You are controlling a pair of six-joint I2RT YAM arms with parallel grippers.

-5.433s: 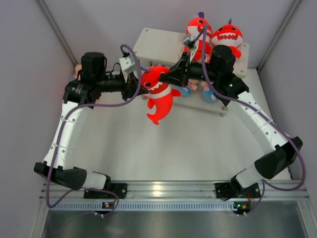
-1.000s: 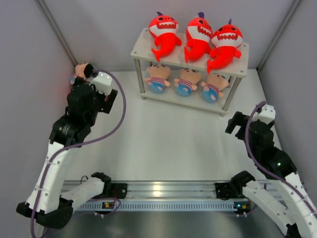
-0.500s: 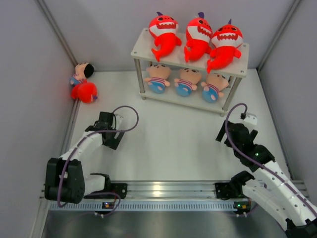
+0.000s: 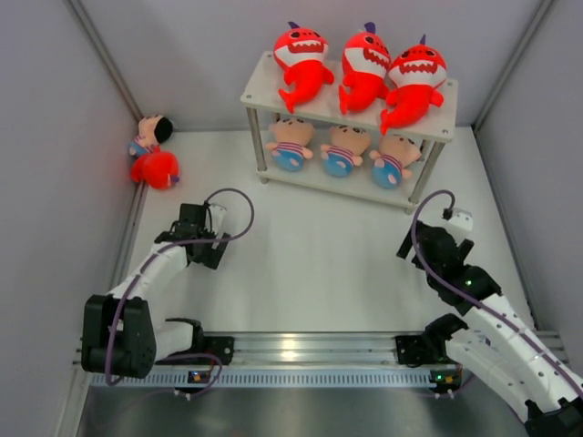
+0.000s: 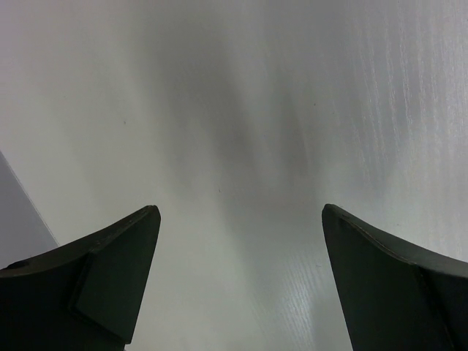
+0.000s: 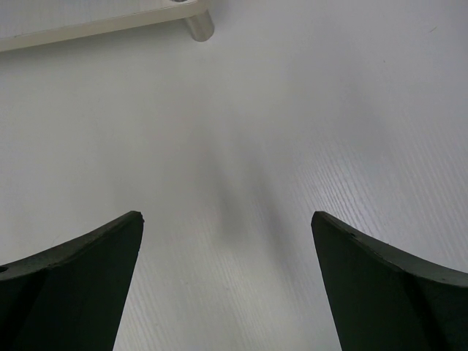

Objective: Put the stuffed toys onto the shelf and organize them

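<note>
The off-white shelf point(image 4: 264, 91) stands at the back. Three red shark stuffed toys point(image 4: 363, 66) lie side by side on its top tier, and three striped dolls point(image 4: 342, 150) lie on the lower tier. One more doll point(image 4: 150, 134) and a red shark point(image 4: 157, 169) lie on the table by the left wall. My left gripper point(image 4: 205, 248) hangs low over the table, open point(image 5: 238, 212) and holding nothing. My right gripper point(image 4: 421, 244) is open point(image 6: 225, 216) over bare table, just in front of the shelf's silver leg point(image 6: 199, 25).
Grey walls close in the white table point(image 4: 310, 246) on the left, back and right. Both arms are folded low near their bases on the metal rail point(image 4: 310, 350) at the front edge.
Over the last second both arms have dropped and folded back toward their bases, the left one away from the toys by the wall. In the last half second they barely moved.
</note>
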